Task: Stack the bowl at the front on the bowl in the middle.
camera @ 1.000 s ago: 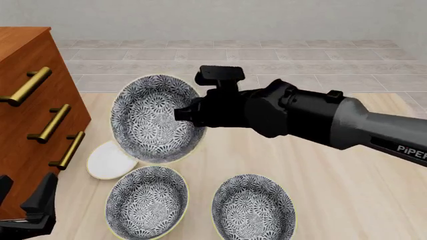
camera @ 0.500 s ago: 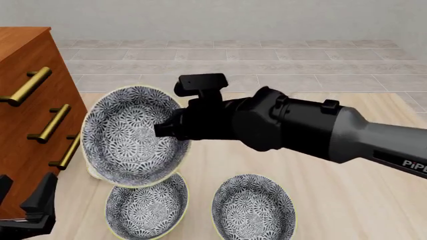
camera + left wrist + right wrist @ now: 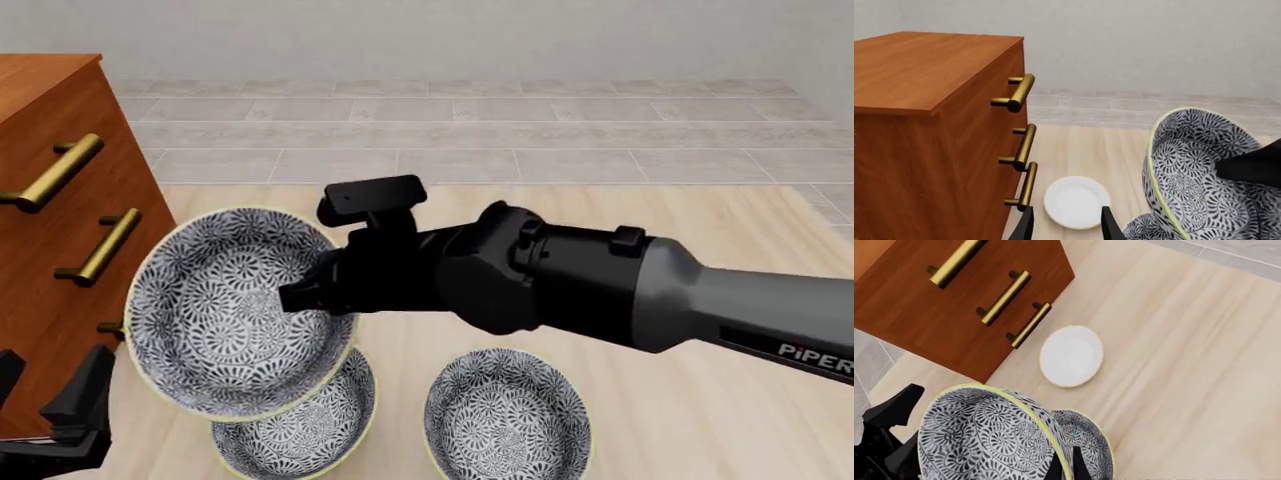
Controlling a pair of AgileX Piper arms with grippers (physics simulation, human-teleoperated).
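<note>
Pinching the rim of the tilted floral bowl (image 3: 234,312) in right gripper (image 3: 304,292) fingers, above another floral bowl (image 3: 300,425); rigid, glazed, likely slippery. Left gripper (image 3: 1066,226) fingers parted, empty.

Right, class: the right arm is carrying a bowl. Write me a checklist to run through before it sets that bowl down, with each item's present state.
1. Right gripper has the carried bowl by its rim: ok, fingers straddle the rim.
2. Carried bowl level for stacking: not ok, it is tilted steeply on edge.
3. Carried bowl above the target bowl: ok, it overlaps it in the front view.
4. Target bowl upright and unoccupied: ok.
5. Left gripper clear of the path: ok, low by the wooden cabinet.
6. White plate and other bowl out of the way: ok.
</note>
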